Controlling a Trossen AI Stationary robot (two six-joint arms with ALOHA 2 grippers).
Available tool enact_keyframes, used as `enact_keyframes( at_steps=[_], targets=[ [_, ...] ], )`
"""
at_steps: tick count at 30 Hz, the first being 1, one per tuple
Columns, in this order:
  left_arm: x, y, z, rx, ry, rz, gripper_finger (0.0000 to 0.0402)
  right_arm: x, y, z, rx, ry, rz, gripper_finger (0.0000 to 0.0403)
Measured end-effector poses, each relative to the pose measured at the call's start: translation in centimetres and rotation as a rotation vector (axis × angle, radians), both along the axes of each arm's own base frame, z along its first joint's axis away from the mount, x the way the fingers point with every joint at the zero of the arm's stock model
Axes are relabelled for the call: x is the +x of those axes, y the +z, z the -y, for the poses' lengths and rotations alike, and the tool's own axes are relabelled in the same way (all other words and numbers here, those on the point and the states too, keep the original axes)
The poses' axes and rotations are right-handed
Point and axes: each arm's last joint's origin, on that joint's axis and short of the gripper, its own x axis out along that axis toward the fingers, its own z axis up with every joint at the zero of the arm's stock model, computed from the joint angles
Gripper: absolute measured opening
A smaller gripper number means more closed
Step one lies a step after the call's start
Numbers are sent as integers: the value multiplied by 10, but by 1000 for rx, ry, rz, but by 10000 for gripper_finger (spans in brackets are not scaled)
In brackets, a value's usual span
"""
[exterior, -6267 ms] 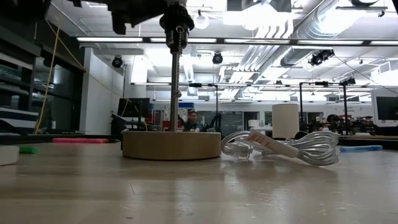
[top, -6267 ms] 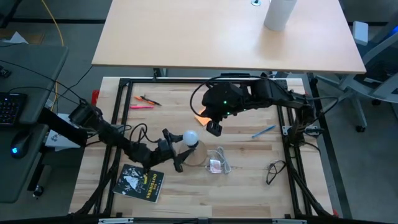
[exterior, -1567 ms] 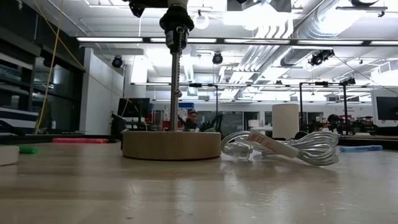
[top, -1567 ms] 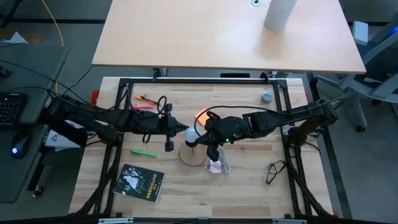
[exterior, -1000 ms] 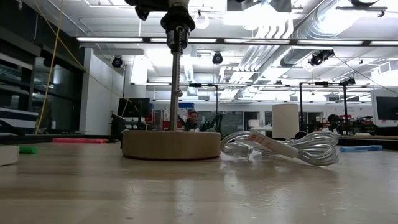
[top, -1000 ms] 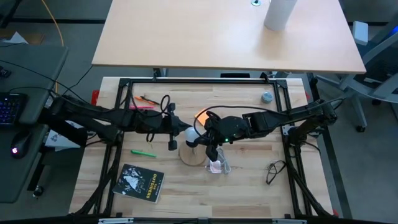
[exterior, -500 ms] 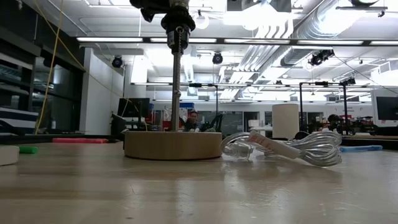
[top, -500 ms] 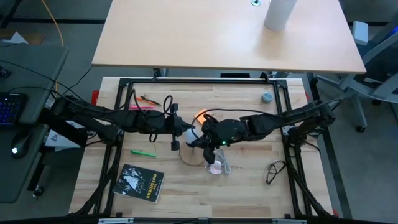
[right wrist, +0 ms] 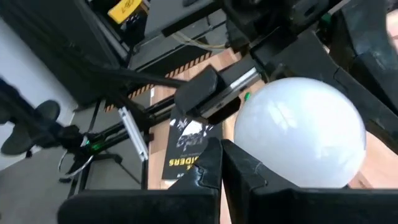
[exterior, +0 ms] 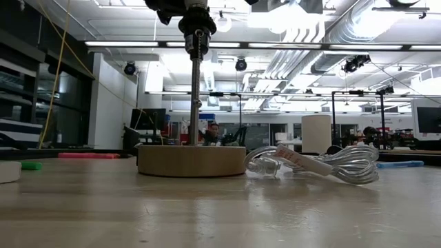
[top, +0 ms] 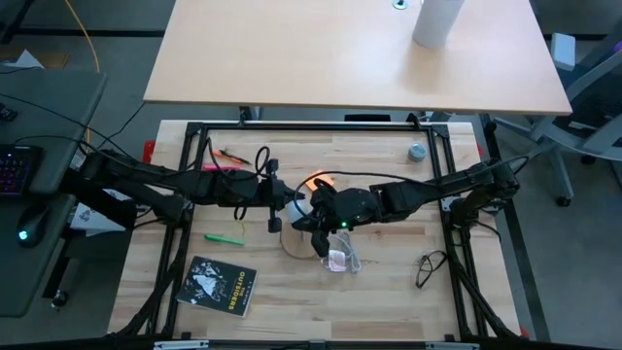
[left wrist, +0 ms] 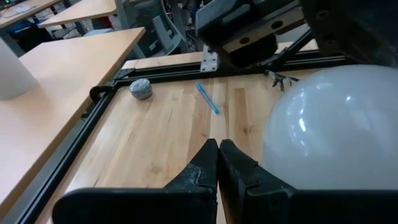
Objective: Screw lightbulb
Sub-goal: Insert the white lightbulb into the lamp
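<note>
1. The lightbulb (top: 298, 207) sits mid-frame in the high view, on top of the lamp stand, w/ the tan wooden disc base (top: 299, 243) partly showing just below it.
2. Left gripper (top: 272, 202) reaches in from frame left, tip just left of the bulb. In the left wrist view its fingers (left wrist: 205, 163) are pressed together, nothing between them; the lightbulb (left wrist: 336, 124) fills the right side of that frame, right beside the tips, not gripped.
3. Right gripper (top: 319, 218) comes in from frame right, its wrist over the right edge of the bulb. In the right wrist view its fingers (right wrist: 214, 163) are closed too, empty; the lightbulb (right wrist: 301, 130) sits just right of and past the tips. Contact or a small gap: can't tell.
4. So the bulb lies between the two grippers, one on each side, held by neither.
5. Low view: disc base (exterior: 191, 160) flat on the counter (exterior: 220, 213), thin metal stem (exterior: 196, 89) upright from it to the top edge of frame; bulb itself cut off above.
6. Clear plastic packet w/ coiled cord (exterior: 313, 164) lies right of the base in the low view, near but apart.
7. High view, other bits: orange note (top: 316, 181) just above the bulb, green pen (top: 223, 237) at lower left, black book (top: 216, 285) below that, blue pen (left wrist: 207, 98) further off in the left wrist view.
</note>
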Motion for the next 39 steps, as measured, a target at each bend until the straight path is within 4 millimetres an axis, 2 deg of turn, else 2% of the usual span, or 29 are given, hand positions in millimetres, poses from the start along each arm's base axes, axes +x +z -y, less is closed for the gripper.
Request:
enact_keyframes(
  at_steps=[14, 26, 39],
  targets=[
    [2, 4, -9, -19, -5, 43, 0, 0, -1, -6, 6, -100, 17, 0],
    [2, 4, -9, -22, 3, 41, 0, -1, -3, -9, 1, -89, -5, 0],
    [-2, 9, -13, 58, 84, 57, 0, -2, -3, -9, -13, -71, -5, 0]
  ],
)
